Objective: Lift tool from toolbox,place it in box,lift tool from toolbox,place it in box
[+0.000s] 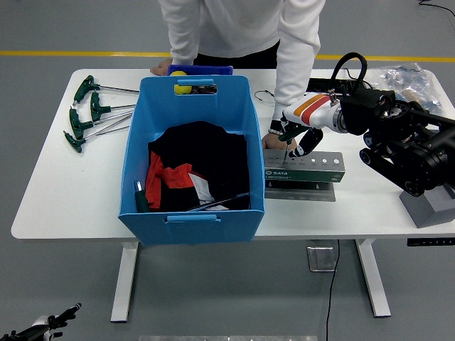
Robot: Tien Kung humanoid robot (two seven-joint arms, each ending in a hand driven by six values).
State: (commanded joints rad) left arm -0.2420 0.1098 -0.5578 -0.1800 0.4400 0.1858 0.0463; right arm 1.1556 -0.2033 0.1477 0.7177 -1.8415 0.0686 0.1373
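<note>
White surface: my right hand pinched a stiff, light tool by its handle above the toolbox.

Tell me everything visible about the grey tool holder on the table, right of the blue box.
The tool holder is a long grey block, metal by its look, on a flat grey base plate. Its front face is green, with white lettering at the left end; its top shows a row of small holes. It lies level on the white table, its left end close to the blue box. The right hand is above it, fingers around a green-handled tool whose thin shaft points down to the holder's top.
</note>
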